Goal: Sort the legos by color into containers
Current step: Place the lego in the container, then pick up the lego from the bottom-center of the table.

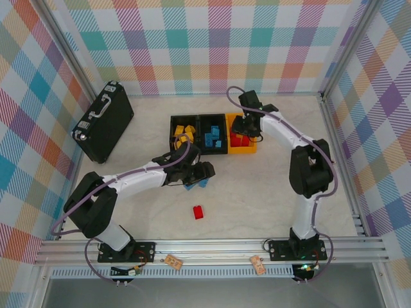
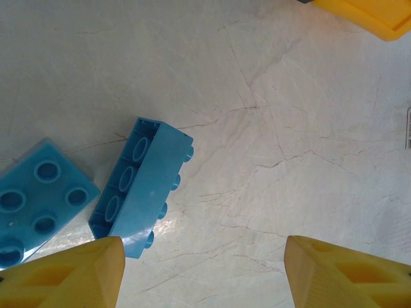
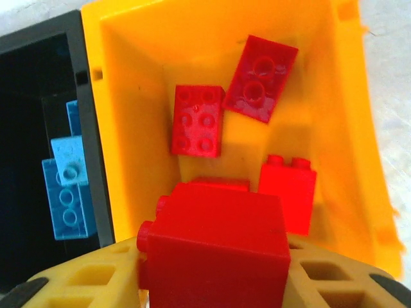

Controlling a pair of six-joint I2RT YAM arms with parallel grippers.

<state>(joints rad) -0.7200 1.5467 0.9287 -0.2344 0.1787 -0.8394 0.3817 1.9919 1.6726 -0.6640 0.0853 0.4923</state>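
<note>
My right gripper [image 3: 215, 273] is opening to let go of a red brick [image 3: 215, 244] over the yellow-orange bin [image 3: 122, 96]. That bin holds several red bricks [image 3: 198, 120]; seen from above it is the right-hand bin [image 1: 251, 149], with the right gripper [image 1: 247, 130] over it. The middle black bin [image 1: 200, 138] holds blue bricks [image 1: 213, 136]. The left black bin [image 1: 173, 122] holds yellow bricks [image 1: 185, 133]. My left gripper [image 2: 202, 276] is open, low over the table. A blue brick on its side [image 2: 144, 186] lies by its left finger, and a second blue brick [image 2: 38, 202] lies further left. One red brick [image 1: 198, 212] lies alone on the table.
A black briefcase [image 1: 103, 120] lies at the back left. Checked walls close in the table on three sides. Two small cards [image 1: 172, 261] sit on the front rail. A corner of the yellow-orange bin [image 2: 372, 16] shows at the top right of the left wrist view.
</note>
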